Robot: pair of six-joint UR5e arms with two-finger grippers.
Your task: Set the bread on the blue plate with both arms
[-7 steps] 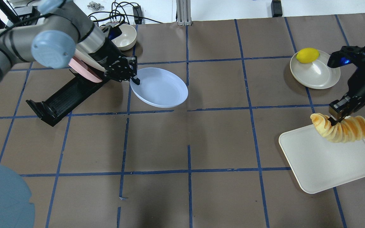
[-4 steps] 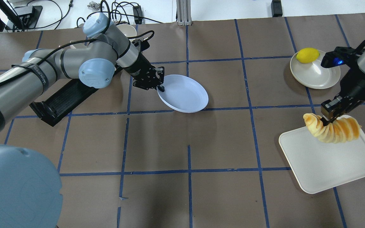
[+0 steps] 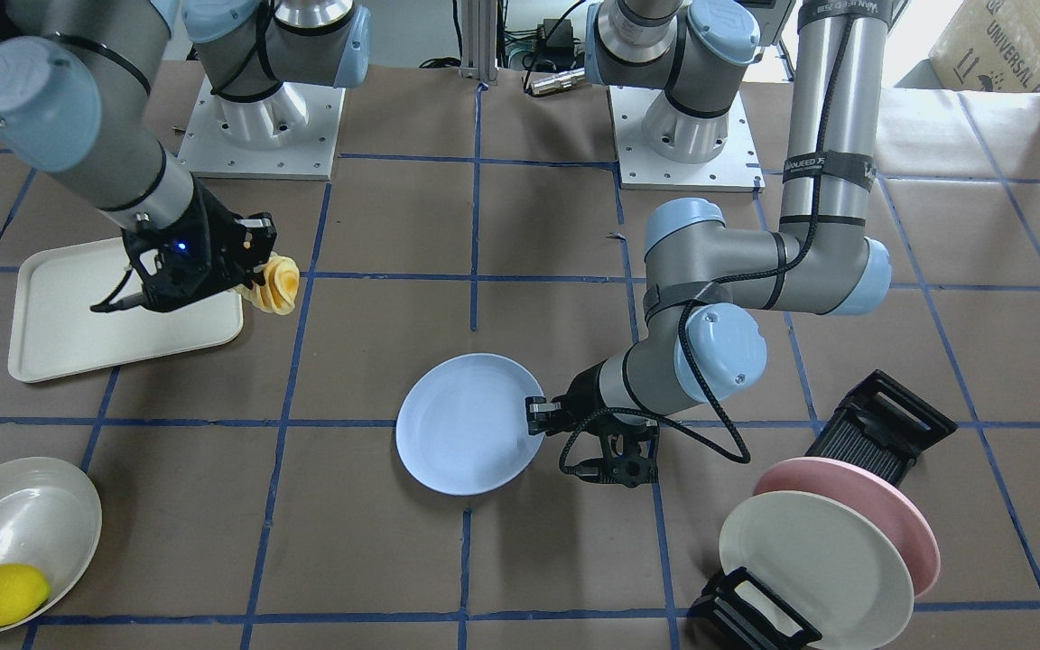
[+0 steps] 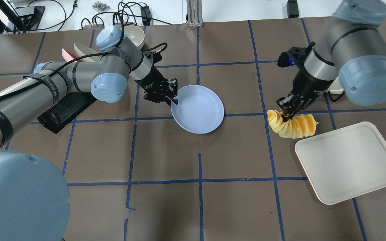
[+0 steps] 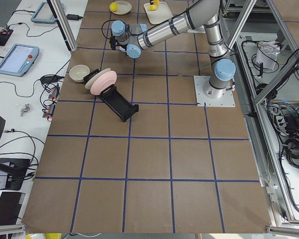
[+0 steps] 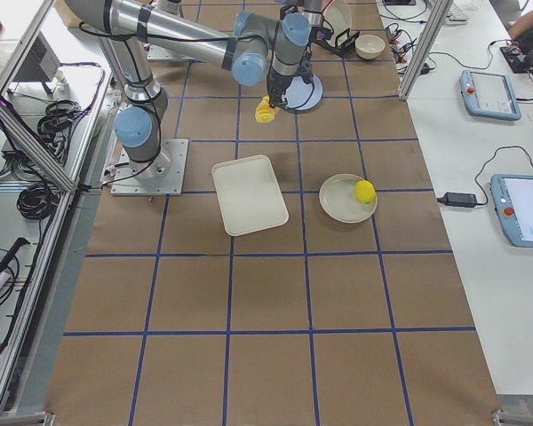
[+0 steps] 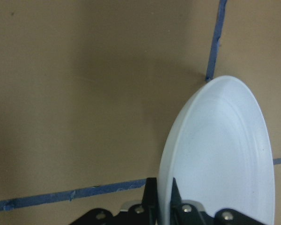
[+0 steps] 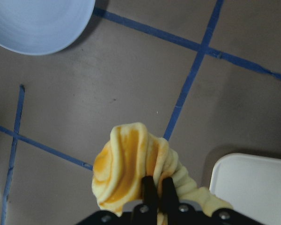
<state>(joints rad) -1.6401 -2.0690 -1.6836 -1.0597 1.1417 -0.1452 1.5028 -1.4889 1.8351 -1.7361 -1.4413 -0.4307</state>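
The blue plate (image 4: pixel 198 108) is near the table's middle, left of centre in the overhead view. My left gripper (image 4: pixel 173 99) is shut on its left rim, as the left wrist view shows (image 7: pixel 163 197) with the plate (image 7: pixel 225 154) between the fingers. I cannot tell whether the plate touches the table. My right gripper (image 4: pixel 285 115) is shut on the orange and pale yellow twisted bread (image 4: pixel 293 125) and holds it in the air right of the plate, beyond the tray's corner. The right wrist view shows the bread (image 8: pixel 131 159) with the plate's edge (image 8: pixel 37 23) at top left.
A white tray (image 4: pixel 350 162) lies at the right. A lemon (image 3: pixel 1 594) sits in a cream plate (image 3: pixel 23 515) at the far right corner. A black rack (image 4: pixel 62 107) at the left holds a pink plate (image 3: pixel 899 506) and a cream plate (image 3: pixel 813 564). A bowl (image 4: pixel 136 35) stands behind it.
My left gripper has carried the blue plate right and nearer to the robot, toward the table's middle. My right gripper has carried the bread left, off the tray, toward the plate.
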